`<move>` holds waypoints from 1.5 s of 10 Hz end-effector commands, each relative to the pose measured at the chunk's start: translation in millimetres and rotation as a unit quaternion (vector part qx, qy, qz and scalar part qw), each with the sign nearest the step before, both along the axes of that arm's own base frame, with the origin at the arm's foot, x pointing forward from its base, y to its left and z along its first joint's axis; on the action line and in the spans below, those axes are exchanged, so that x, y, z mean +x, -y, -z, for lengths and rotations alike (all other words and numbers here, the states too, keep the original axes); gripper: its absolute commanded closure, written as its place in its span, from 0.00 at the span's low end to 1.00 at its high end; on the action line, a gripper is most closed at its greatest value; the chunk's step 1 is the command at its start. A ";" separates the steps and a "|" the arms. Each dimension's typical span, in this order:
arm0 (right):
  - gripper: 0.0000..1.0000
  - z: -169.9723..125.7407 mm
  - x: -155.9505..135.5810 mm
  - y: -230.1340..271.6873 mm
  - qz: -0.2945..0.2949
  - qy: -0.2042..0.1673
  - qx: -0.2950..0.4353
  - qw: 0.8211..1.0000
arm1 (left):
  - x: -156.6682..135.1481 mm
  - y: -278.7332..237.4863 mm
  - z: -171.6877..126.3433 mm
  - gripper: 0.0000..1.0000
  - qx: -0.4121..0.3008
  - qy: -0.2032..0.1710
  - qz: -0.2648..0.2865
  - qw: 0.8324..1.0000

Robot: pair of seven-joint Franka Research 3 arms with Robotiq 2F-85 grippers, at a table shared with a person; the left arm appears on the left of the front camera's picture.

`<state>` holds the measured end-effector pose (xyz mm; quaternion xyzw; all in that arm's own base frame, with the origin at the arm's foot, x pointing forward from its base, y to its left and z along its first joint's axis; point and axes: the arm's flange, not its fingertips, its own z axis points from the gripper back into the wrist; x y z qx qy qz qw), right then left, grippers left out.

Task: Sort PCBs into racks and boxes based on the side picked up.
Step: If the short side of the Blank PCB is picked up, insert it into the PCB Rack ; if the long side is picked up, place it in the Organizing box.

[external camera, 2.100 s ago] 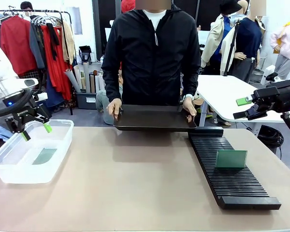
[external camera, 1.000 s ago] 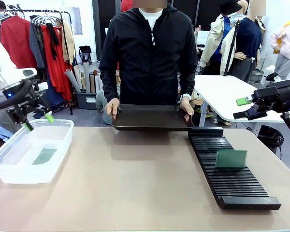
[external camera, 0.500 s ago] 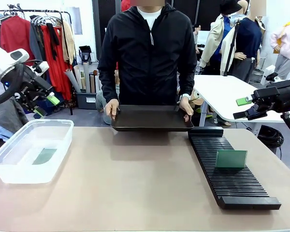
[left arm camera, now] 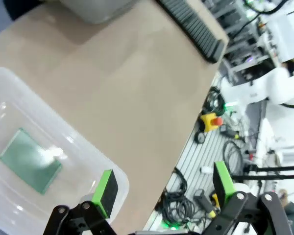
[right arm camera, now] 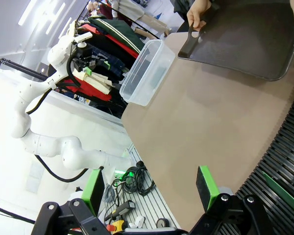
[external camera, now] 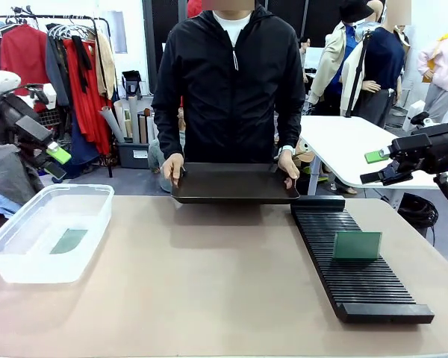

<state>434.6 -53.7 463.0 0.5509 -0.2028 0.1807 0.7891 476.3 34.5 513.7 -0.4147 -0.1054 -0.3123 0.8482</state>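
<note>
While both claws, the left claw (external camera: pixel 54 161) and the right claw (external camera: pixel 376 167), hang apart and empty, one PCB (external camera: pixel 68 240) lies in the box (external camera: pixel 30 272) at the worktop's left edge, another PCB (external camera: pixel 357 245) stands in the rack (external camera: pixel 358 287); a careless reach could knock the person's tray (external camera: pixel 234 182).

The tan table (external camera: pixel 209 283) carries a clear tub (external camera: pixel 48 233) below and just inward of the left gripper (external camera: pixel 54 162), and a long black slotted rack (external camera: pixel 355 261) below the right gripper (external camera: pixel 373 167). A dark tray (external camera: pixel 235 183) sits at its far edge, perhaps resting there, midway between both grippers.
</note>
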 end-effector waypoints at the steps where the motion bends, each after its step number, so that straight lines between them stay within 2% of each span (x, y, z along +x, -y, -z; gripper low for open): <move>1: 0.00 -1.0 -0.2 -1.0 -0.005 0.009 0.004 1.000 | -19.9 -0.5 -0.1 0.00 -0.084 0.014 -0.051 0.995; 3: 0.00 -1.0 -0.2 -1.0 -0.005 0.009 0.004 1.000 | -34.6 2.3 4.8 0.00 -0.143 0.005 -0.088 0.986; 7: 0.00 -1.0 -0.2 -1.0 -0.005 0.009 0.004 1.000 | -49.2 -11.6 16.1 0.00 -0.175 -0.005 -0.133 0.975; 8: 0.00 -1.0 -0.2 -1.0 -0.005 0.009 0.004 1.000 | -42.4 -7.3 14.6 0.00 -0.157 -0.003 -0.106 0.982; 15: 0.00 -1.0 -0.2 -1.0 -0.005 0.009 0.004 1.000 | -42.4 -7.3 14.6 0.00 -0.157 -0.003 -0.106 0.982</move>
